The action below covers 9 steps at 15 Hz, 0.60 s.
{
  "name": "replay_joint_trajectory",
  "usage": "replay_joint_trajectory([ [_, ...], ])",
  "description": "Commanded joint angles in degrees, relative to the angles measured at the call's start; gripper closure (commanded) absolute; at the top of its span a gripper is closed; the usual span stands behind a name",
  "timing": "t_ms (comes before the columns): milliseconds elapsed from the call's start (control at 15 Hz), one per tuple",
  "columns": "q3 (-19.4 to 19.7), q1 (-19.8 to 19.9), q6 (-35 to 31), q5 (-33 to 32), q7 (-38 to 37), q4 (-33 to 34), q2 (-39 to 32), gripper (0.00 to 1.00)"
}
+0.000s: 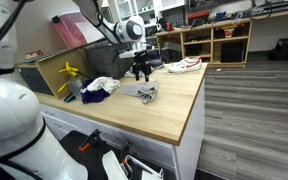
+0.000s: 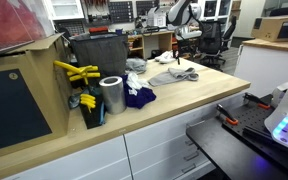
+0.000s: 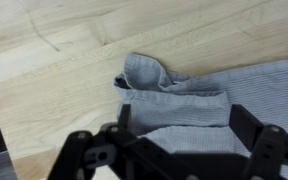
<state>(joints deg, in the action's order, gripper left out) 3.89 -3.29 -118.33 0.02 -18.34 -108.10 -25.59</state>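
Note:
My gripper [image 3: 181, 125] is open and empty, with its two black fingers spread wide over a grey folded cloth [image 3: 179, 100] that lies on the light wooden tabletop [image 3: 54, 70]. In both exterior views the gripper [image 1: 141, 72] [image 2: 181, 58] hangs just above the grey cloth [image 1: 141, 93] [image 2: 174, 75], fingers pointing down. The fingertips do not touch the cloth. A folded-over corner of the cloth points toward the top of the wrist view.
A dark blue and white cloth pile [image 1: 97, 88] [image 2: 136, 95] lies next to the grey one. A silver can [image 2: 111, 96], a yellow tool [image 2: 76, 72] and a dark bin [image 2: 97, 52] stand on the bench. A white and red shoe [image 1: 183, 65] lies near the table's far edge.

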Motion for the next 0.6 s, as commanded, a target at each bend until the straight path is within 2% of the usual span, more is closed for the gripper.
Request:
replay_joint_trajectory([
  [0,0.80,0.92,-4.60,-2.93,2.23,-5.60,3.13,0.00],
  [533,1.83,2.62,-9.11,-5.94,4.39,-9.25,2.37,0.00],
])
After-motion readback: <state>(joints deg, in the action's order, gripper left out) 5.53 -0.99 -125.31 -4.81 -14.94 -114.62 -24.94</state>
